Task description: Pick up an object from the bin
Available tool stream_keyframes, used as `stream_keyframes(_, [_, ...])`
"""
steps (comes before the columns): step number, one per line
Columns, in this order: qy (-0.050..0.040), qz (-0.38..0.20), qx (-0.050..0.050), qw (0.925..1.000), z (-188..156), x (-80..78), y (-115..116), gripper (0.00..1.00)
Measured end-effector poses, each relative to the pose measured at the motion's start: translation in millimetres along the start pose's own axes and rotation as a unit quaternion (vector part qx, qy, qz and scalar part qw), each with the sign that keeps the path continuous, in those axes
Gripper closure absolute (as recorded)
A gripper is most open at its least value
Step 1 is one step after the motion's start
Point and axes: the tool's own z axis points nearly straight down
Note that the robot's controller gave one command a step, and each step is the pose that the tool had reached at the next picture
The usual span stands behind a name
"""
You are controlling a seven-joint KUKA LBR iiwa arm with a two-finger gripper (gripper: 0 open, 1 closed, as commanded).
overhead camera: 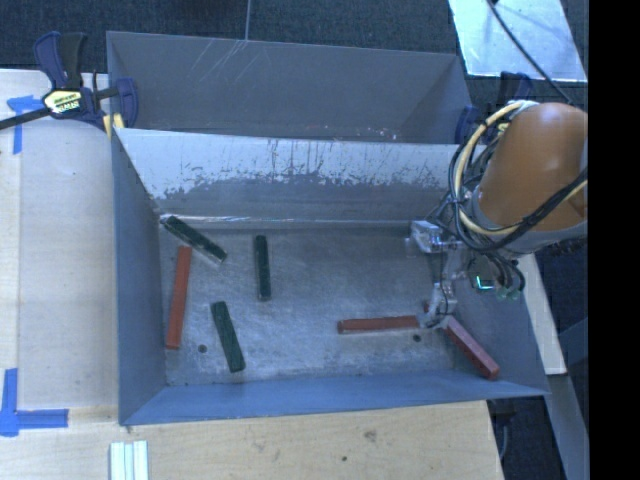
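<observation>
Red-brown stick [378,324] flat on bin [300,400] floor; gripper [436,316] at its right end, open or closed unclear.

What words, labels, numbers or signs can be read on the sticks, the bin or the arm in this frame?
No text is readable.
The sticks, such as the red-brown stick and the dark green stick: plain, no print.
The bin wall: scratches and wear only, no writing.
The orange cover on the arm: no marking to be seen.
</observation>
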Motion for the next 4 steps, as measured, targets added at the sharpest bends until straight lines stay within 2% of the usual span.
stream_keyframes(1, [0.0003, -0.022, -0.001, 0.9998, 95, 11.6, 37, 0.00])
stream_keyframes(2, [-0.0042, -0.022, 0.001, 0.9998, 90, 8.8, 35, 1.00])
stream_keyframes(3, [-0.0091, -0.030, 0.002, 0.9995, -43, -9.2, 1, 1.00])
stream_keyframes(4, [-0.0042, -0.031, 0.001, 0.9995, -39, -7.1, 3, 0.00])
